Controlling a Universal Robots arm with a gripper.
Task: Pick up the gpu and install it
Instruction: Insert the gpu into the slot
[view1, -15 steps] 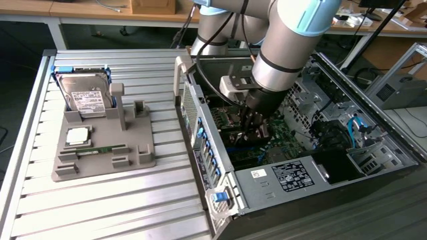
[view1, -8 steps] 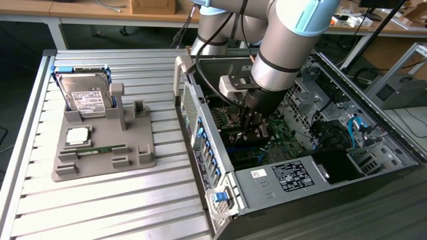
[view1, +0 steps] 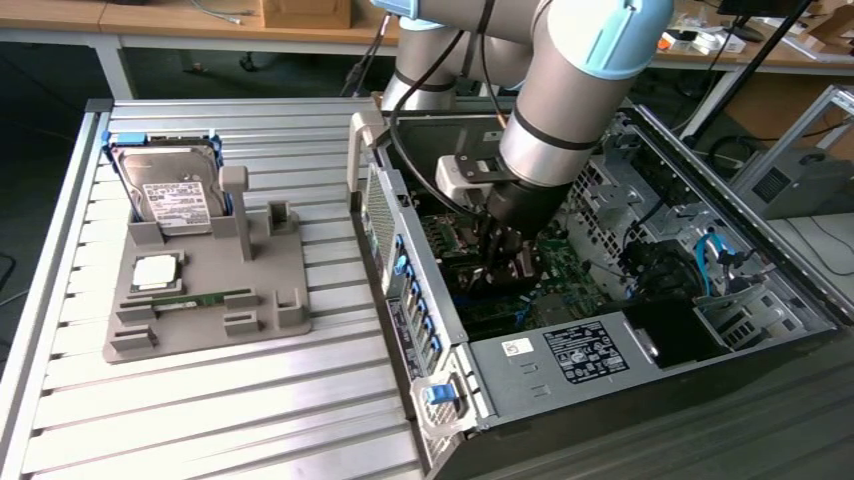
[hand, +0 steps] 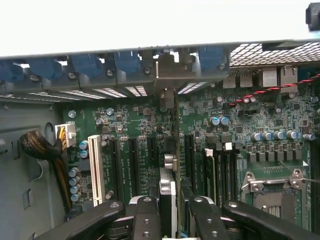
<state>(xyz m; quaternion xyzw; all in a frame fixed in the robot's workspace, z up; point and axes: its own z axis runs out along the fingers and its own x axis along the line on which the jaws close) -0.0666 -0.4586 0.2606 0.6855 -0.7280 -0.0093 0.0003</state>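
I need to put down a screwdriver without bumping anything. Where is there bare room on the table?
The ribbed metal table is bare in front of the grey plastic parts holder, up to the open computer case, and behind the silver hard drive. Inside the case it is crowded: the gripper hangs over the green motherboard.

Labels sit on the hard drive and power supply; none legible.
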